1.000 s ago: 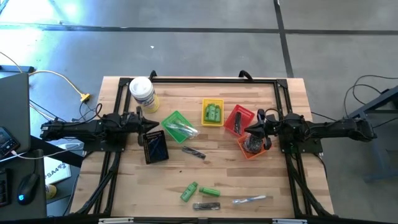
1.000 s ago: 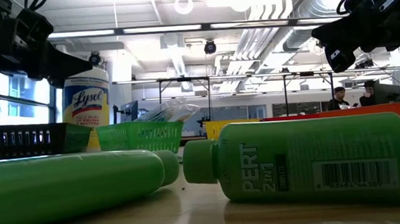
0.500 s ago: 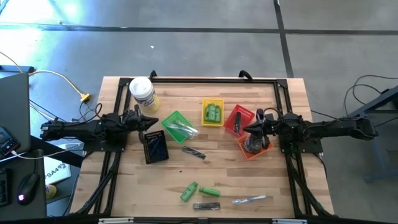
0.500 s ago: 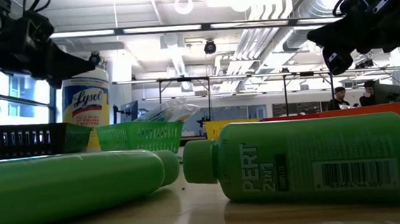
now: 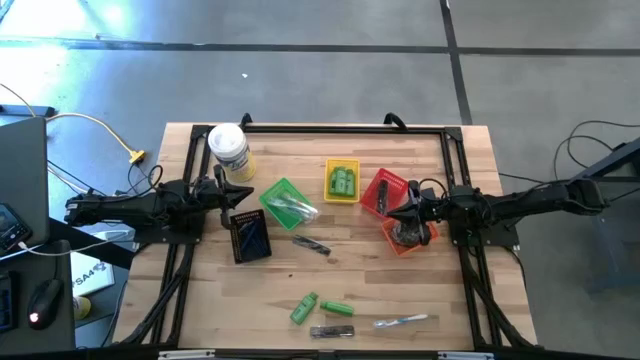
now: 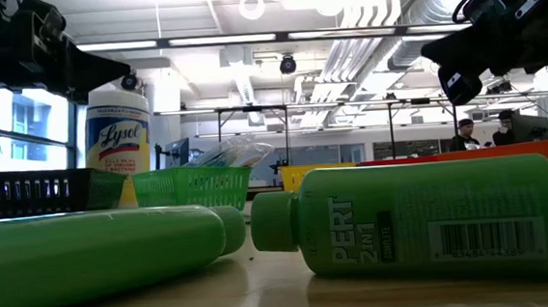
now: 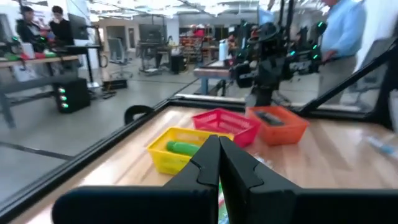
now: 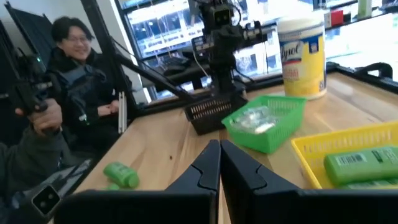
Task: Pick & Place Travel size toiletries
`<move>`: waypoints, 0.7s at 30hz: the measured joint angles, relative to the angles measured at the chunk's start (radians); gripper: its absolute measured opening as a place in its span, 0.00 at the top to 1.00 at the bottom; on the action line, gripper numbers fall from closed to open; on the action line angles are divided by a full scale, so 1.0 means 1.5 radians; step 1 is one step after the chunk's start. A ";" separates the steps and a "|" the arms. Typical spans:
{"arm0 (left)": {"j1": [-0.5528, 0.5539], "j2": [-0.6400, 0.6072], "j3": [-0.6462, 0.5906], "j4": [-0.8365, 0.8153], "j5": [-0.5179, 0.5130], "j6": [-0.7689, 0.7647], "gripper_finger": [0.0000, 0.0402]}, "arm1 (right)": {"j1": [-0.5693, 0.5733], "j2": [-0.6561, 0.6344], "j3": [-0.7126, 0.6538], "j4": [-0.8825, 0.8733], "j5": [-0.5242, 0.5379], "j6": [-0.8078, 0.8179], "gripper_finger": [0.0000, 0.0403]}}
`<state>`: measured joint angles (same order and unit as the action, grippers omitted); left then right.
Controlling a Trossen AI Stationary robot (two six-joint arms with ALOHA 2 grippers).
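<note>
Shift since a second ago: right gripper [image 5: 404,211] has barely moved and still hangs over the orange basket; left gripper [image 5: 243,192] has barely stirred; nothing on the table has changed place.
Landmark: green basket [image 5: 277,192], mid-table, holding clear-wrapped silvery pieces [image 5: 293,207].
Left gripper: fingers pressed together, empty, hanging just beside the green basket on the Lysol canister [image 5: 229,150] side, above the black basket [image 5: 249,236].
Right gripper: fingers pressed together, empty, well across from the green basket, over the orange basket [image 5: 419,243] and just beside the red basket [image 5: 384,185].
Sorted toiletries: green bottles lie in the yellow basket [image 5: 330,168], between the green basket and the red one.
Loose toiletries: a dark stick [image 5: 311,244] near the green basket; two green bottles [image 5: 321,307], a dark comb [image 5: 331,331] and a clear-wrapped piece [image 5: 402,321] well away at the table's front edge.
Risk one: a descent with fingers pressed together would shove the round bottles, which look likely to roll toward the edge.
Risk two: dropping straight down, the right gripper could clip the orange basket's rim and tip it.
Risk three: crinkly wrap may slip from a shallow pinch.
</note>
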<state>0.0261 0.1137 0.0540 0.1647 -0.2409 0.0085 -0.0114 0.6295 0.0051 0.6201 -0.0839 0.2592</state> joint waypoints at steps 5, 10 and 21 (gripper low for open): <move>0.000 0.000 0.000 -0.030 0.052 -0.025 1.00 | 0.032 0.021 0.000 0.033 0.041 -0.001 0.99; 0.000 0.000 0.000 -0.038 0.070 -0.024 1.00 | 0.051 0.029 0.000 0.042 0.107 0.001 0.99; 0.000 0.000 0.000 -0.020 0.055 0.029 1.00 | 0.100 0.065 0.023 0.029 0.134 0.032 0.99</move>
<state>0.0257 0.1139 0.0544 0.1341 -0.1585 0.0523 0.1386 0.7263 0.0396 0.6642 0.1165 0.3078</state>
